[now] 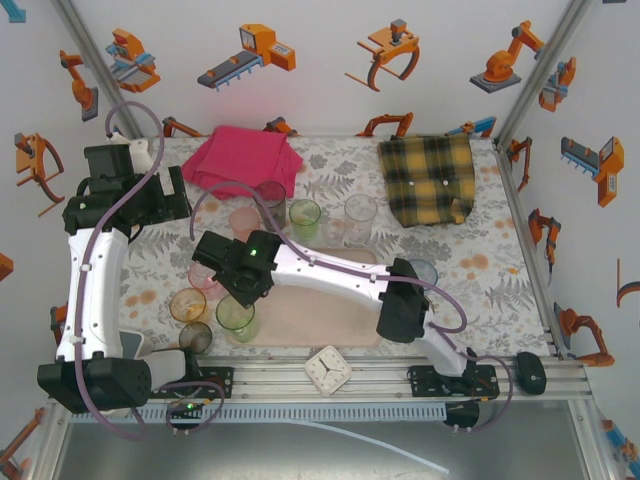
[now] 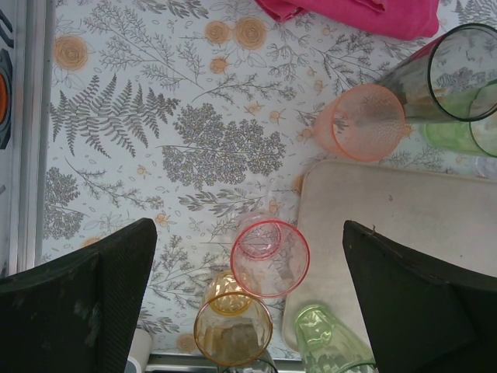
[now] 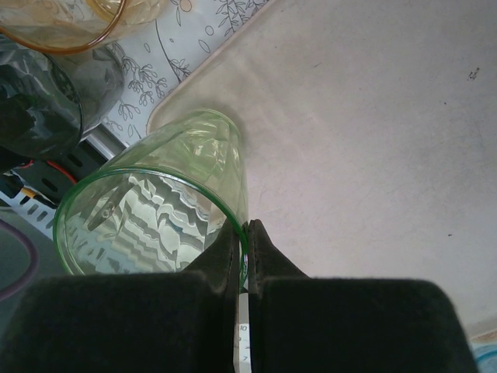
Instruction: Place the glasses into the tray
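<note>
A green glass (image 3: 155,202) stands tilted at the near-left corner of the pale-pink tray (image 3: 373,140). My right gripper (image 3: 243,242) is shut on its rim, one finger inside and one outside. The same green glass (image 1: 236,318) and right gripper (image 1: 243,285) show from above. My left gripper (image 2: 248,287) hangs open high over the table, with a pink glass (image 2: 269,256), an amber glass (image 2: 233,326) and the green glass (image 2: 326,342) far below it. Left of the tray (image 1: 330,310) stand pink (image 1: 207,278), amber (image 1: 187,305) and smoky (image 1: 195,337) glasses. Several more glasses (image 1: 305,215) stand behind the tray.
A pink folded cloth (image 1: 243,158) and a yellow plaid cloth (image 1: 428,178) lie at the back of the table. A blue glass (image 1: 422,272) sits right of the tray beside the right arm. A small white clock (image 1: 327,369) rests on the front rail.
</note>
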Controlling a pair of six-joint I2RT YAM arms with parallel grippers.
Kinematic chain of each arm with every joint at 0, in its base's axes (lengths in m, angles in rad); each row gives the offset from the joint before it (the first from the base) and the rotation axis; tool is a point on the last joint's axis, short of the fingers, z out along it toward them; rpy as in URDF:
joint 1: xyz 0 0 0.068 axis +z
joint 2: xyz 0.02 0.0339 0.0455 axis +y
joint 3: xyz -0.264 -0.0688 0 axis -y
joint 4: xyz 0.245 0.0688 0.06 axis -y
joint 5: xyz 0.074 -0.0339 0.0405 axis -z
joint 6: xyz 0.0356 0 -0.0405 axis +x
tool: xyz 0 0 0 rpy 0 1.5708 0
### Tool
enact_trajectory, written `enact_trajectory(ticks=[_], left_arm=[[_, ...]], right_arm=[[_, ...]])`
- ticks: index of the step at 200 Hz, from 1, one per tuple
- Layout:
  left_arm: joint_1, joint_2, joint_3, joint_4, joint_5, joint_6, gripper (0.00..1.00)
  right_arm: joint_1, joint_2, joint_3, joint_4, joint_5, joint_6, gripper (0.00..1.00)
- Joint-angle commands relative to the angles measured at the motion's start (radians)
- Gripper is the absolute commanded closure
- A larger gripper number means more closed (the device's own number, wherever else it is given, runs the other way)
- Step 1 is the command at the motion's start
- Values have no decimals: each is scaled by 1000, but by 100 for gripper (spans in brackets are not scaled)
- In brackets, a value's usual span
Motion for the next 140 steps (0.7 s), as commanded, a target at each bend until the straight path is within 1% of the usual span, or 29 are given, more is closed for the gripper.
enact_trajectory(ticks=[1,54,78,140], left_arm=[[7,-1,21,3,14,-21,3],[7,-6,21,2,18,-21,3],[7,-8,21,3,18,-20,3],[8,-3,33,1,11,-11,3]], right_arm=[[8,14,25,14,-4,-9,93],[10,3,3,27,-4,-7,76],[11,-6,-9,38,-7,-6,71],[11,-34,-26,48,4,-14,63]])
